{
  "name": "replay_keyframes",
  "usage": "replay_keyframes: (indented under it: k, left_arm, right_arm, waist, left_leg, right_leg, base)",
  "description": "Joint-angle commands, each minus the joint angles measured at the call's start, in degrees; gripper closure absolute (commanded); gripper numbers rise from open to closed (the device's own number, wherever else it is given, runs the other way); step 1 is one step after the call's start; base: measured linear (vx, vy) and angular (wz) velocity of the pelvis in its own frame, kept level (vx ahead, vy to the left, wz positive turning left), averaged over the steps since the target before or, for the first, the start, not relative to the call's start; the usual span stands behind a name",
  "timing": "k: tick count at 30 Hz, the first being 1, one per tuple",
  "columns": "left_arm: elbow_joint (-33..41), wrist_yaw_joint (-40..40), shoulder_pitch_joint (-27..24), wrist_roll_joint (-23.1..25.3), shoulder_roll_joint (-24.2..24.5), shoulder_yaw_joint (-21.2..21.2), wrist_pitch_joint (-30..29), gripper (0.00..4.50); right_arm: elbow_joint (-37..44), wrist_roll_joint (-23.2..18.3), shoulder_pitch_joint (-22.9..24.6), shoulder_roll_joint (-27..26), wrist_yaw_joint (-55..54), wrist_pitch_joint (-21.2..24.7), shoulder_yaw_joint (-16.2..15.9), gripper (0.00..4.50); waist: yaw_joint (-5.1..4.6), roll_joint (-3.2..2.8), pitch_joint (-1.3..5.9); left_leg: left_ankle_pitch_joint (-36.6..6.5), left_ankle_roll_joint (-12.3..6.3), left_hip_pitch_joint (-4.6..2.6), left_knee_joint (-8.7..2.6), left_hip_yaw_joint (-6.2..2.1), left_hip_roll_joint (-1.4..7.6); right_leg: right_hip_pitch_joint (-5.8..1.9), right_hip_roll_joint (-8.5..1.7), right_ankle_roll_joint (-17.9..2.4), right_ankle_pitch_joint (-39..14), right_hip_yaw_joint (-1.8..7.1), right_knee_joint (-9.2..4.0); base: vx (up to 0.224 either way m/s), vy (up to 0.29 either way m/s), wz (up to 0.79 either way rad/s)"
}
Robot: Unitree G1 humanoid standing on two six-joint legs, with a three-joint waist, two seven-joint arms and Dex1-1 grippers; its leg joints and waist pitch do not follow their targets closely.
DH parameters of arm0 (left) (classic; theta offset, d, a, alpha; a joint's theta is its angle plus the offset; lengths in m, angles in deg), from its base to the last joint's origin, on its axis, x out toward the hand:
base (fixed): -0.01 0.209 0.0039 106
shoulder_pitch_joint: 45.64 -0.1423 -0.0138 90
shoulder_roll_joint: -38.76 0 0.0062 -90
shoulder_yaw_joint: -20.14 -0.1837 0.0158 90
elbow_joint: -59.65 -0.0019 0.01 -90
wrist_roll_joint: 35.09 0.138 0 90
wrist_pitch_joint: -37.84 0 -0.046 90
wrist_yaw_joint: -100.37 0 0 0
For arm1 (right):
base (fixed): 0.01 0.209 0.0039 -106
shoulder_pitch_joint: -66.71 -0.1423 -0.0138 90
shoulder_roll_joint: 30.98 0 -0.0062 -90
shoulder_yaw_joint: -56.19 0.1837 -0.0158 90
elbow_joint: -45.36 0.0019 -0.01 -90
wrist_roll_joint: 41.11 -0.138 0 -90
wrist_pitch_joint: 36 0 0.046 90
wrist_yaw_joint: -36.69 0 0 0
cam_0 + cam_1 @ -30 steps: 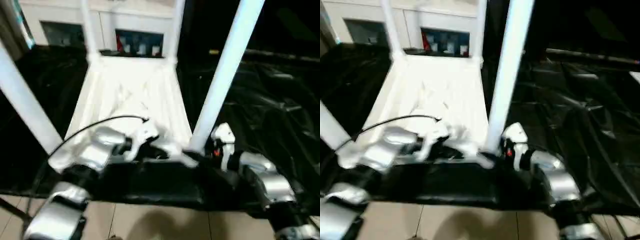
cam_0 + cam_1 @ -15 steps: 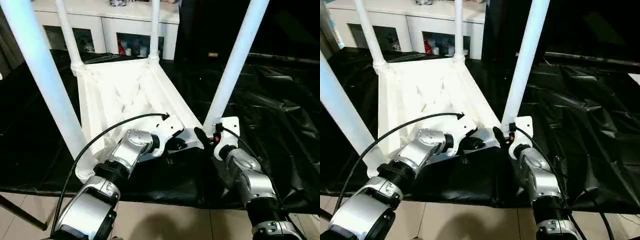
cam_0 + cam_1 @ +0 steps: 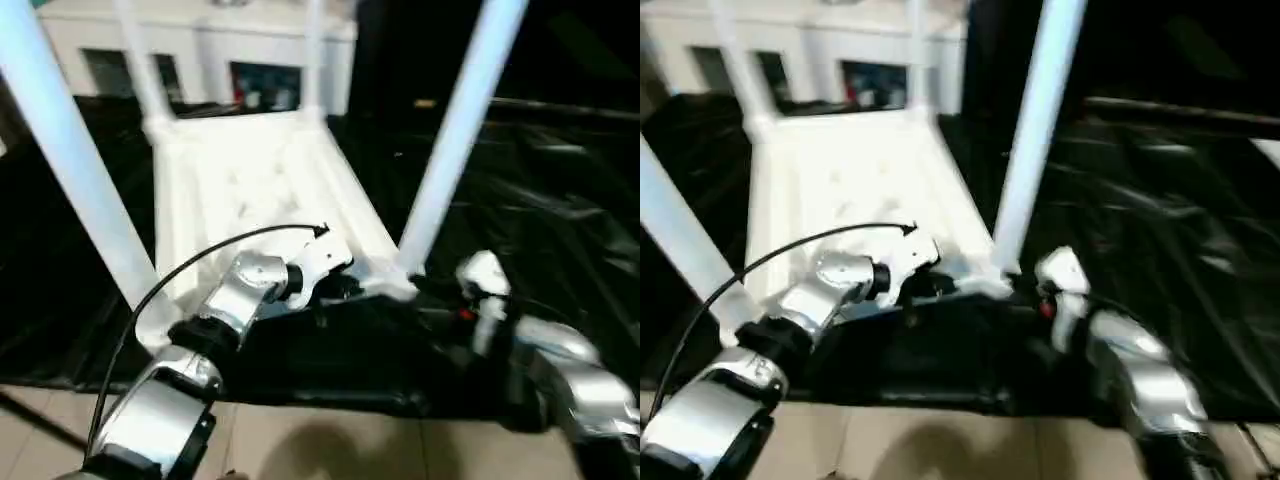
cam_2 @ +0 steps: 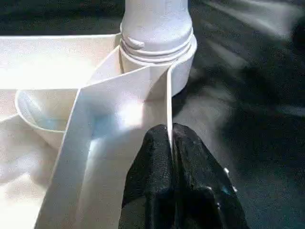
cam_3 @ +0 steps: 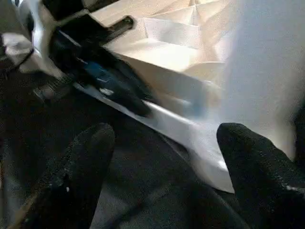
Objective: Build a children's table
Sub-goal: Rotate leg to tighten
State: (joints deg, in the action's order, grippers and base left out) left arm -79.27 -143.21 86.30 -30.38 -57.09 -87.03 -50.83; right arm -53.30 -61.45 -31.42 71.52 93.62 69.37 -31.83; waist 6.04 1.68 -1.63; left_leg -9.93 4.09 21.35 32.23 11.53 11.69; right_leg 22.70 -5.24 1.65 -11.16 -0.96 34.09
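The children's table [image 3: 240,180] lies upside down on the black cloth, ribbed underside up, with four white legs standing in its corner sockets. My left gripper [image 4: 170,131] is shut on the thin rim wall [image 4: 143,76] of the tabletop, right beside the near-right socket [image 4: 157,43]. From the head it sits at the near edge [image 3: 345,288]. My right gripper [image 5: 164,143] is open, its fingers [image 5: 90,148] spread wide with nothing between them. It hovers just off the near-right corner, beside the base of the near-right leg [image 3: 450,140].
The black-cloth work table [image 3: 560,200] stretches right and behind. Its front edge runs just under my forearms, with tiled floor [image 3: 330,440] below. A white cabinet [image 3: 200,50] stands at the back. The near-left leg [image 3: 70,160] rises close to my left arm.
My right gripper has opened wider and drawn back a little from the near-right leg's base. The left gripper keeps its hold on the rim. The head camera has shifted.
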Motion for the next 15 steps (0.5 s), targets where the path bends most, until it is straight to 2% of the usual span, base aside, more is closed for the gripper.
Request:
replay_keyframes:
  k: [1, 3, 5, 6, 7, 11, 12, 13, 15]
  left_arm:
    - [0.37, -6.01, -1.22, -0.60, 0.00, -2.46, 1.03, 4.50]
    - [1.16, -8.96, -1.23, -1.37, 0.46, -2.62, 1.04, 4.50]
    - [1.40, -10.01, -1.22, -1.60, 0.61, -2.61, 1.01, 4.50]
    - [1.61, -10.80, -1.25, -1.68, 0.85, -2.71, 0.97, 4.50]
    - [1.71, -11.41, -1.30, -1.73, 1.05, -2.70, 1.15, 4.50]
    - [1.65, -10.73, -1.26, -1.91, 1.49, -1.94, 2.86, 4.50]
    - [1.64, -10.45, -1.08, -2.58, 1.38, -1.22, 2.40, 4.05]
    - [3.01, -10.97, -0.97, -4.35, 1.55, 0.46, 0.64, 4.05]
    - [4.48, -11.86, -1.16, -5.39, 1.84, 1.25, -0.45, 3.94]
  right_arm:
    - [2.76, -2.03, 1.13, 2.00, 2.00, 1.45, 2.86, 0.75]
    - [3.72, -3.04, 2.52, 3.77, 2.90, 2.36, 4.41, 0.75]
    - [4.00, -3.18, 3.03, 4.29, 2.87, 2.69, 4.99, 0.75]
    - [4.17, -3.47, 3.54, 4.60, 2.94, 2.89, 5.58, 0.75]
    - [4.44, -3.85, 4.12, 5.05, 3.06, 2.92, 5.89, 0.75]
    - [6.11, -5.22, 5.88, 6.03, 3.49, 3.62, 6.27, 0.75]
    - [6.52, -5.31, 6.18, 6.11, 3.52, 3.68, 6.25, 0.73]
    - [7.64, -5.71, 6.86, 5.98, 3.35, 3.96, 6.47, 0.73]
    - [8.22, -5.98, 7.22, 5.81, 3.19, 4.20, 6.79, 0.73]
  waist:
    - [-0.06, 0.32, 2.58]
    - [0.11, 0.29, 2.65]
    - [0.09, 0.33, 2.66]
    - [0.27, -0.15, 2.70]
    - [0.24, 0.15, 2.70]
    - [0.55, 0.21, 2.53]
    - [0.46, 0.20, 2.47]
    - [0.50, 0.31, 2.51]
    - [0.34, 0.40, 2.45]
  left_leg:
    - [-11.96, -4.40, -0.78, -3.27, -0.62, 1.62]
    - [-11.35, -4.72, -0.96, -3.03, -0.55, 1.63]
    - [-10.98, -4.93, -0.77, -2.98, -0.56, 1.57]
    - [-11.15, -4.78, -1.02, -2.92, -0.56, 1.65]
    - [-11.36, -4.71, -1.01, -2.86, -0.49, 1.65]
    - [-12.16, -4.73, -0.92, -2.84, -0.46, 1.67]
    - [-12.16, -4.67, -0.79, -2.92, -0.49, 1.66]
    - [-12.12, -4.57, -0.81, -2.87, -0.46, 1.63]
    - [-12.04, -4.54, -0.75, -2.91, -0.49, 1.61]
  right_leg:
    - [-2.04, -2.04, -12.67, -5.38, 1.12, -3.95]
    - [-2.04, -2.03, -13.43, -2.96, 1.04, -3.68]
    - [-2.20, -2.08, -14.14, -1.80, 0.95, -3.46]
    - [-2.11, -2.16, -14.34, -1.62, 0.97, -3.42]
    - [-2.20, -2.16, -14.57, -1.43, 0.95, -3.41]
    - [-2.35, -2.29, -14.03, -4.06, 0.96, -3.62]
    - [-2.36, -2.28, -13.84, -4.51, 0.94, -3.63]
    - [-2.35, -2.34, -13.50, -5.29, 0.94, -3.62]
    - [-2.24, -2.32, -13.29, -6.42, 0.92, -3.73]
  base:
    - [0.000, 0.000, 0.00]
    - [0.000, 0.000, 0.00]
    - [0.000, 0.000, 0.00]
    - [0.000, 0.000, 0.00]
    - [0.000, 0.000, 0.00]
    - [0.000, 0.000, 0.00]
    - [0.000, 0.000, 0.00]
    - [0.000, 0.000, 0.00]
    - [0.000, 0.000, 0.00]
